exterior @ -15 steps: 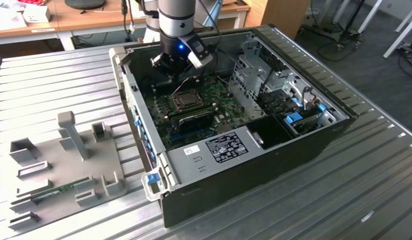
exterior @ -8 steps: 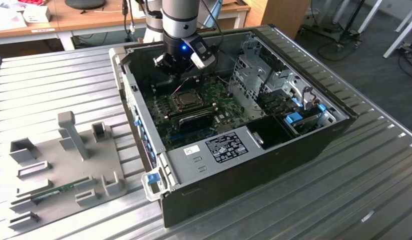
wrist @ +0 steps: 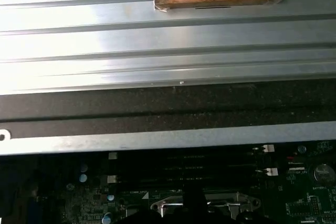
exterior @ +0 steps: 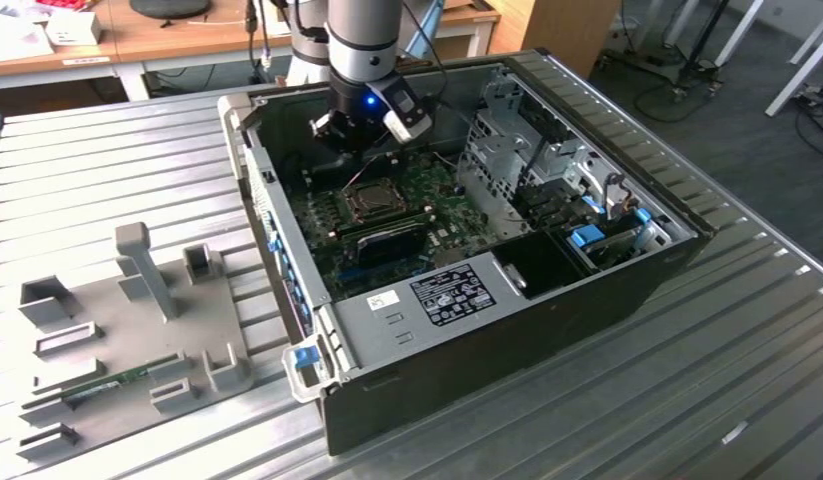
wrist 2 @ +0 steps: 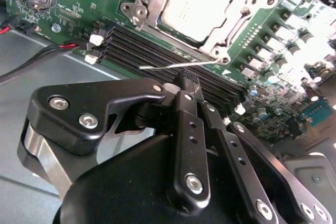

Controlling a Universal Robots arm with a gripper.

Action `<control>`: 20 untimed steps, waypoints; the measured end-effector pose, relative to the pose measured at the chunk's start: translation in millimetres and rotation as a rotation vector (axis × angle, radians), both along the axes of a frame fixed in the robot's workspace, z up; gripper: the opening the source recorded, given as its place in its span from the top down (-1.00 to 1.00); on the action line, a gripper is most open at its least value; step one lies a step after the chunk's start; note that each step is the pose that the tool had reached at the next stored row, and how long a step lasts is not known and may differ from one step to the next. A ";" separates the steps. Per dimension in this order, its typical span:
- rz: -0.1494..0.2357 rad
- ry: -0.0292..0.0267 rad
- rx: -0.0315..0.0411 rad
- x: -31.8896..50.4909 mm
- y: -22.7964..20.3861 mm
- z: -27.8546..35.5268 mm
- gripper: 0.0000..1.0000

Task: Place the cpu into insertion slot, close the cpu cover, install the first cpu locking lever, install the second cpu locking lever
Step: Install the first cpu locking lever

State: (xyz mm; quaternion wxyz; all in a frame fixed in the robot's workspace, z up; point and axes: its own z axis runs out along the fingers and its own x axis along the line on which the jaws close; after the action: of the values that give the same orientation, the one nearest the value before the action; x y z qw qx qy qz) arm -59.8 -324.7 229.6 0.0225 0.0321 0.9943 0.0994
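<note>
The thin lever (wrist 2: 178, 66) could slip off the narrow tips of the tool (wrist 2: 188, 81) and spring back. The tips could also scrape the black memory slots (wrist 2: 147, 51) just beneath it. The fingers are pressed together and reach the rod only at their very end; whether they touch it I cannot tell. The cpu (wrist 2: 197, 1) lies in the slot (exterior: 379, 200) with the cover (wrist 2: 231, 31) down around it. The arm (exterior: 364, 40) stands upright at the exterior view's upper middle, wrist pointing down into the open computer case (exterior: 518, 330), just above the slot.
</note>
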 end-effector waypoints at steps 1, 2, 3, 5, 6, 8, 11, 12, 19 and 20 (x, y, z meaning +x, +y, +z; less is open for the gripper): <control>0.000 0.0000 0.0006 0.6 0.4 -0.6 0.80; 0.000 0.0000 0.0011 1.1 0.7 -1.2 0.80; 0.000 0.0000 0.0012 1.6 1.0 -1.6 0.80; 0.000 0.0000 0.0012 3.1 1.4 -1.9 0.80; 0.000 0.0000 0.0011 3.6 1.6 -2.0 0.80; 0.000 0.0000 0.0012 4.4 2.0 -2.2 0.80; 0.000 -0.0001 0.0012 5.4 2.4 -2.5 0.80; 0.000 -0.0001 0.0013 5.7 2.6 -2.7 0.80; 0.000 -0.0001 0.0012 8.2 3.0 -4.9 0.80; 0.000 -0.0001 0.0012 8.5 3.0 -5.3 0.80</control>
State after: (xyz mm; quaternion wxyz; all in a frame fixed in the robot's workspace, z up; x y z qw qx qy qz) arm -51.3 -321.7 224.3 0.0225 0.0321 0.9942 0.1000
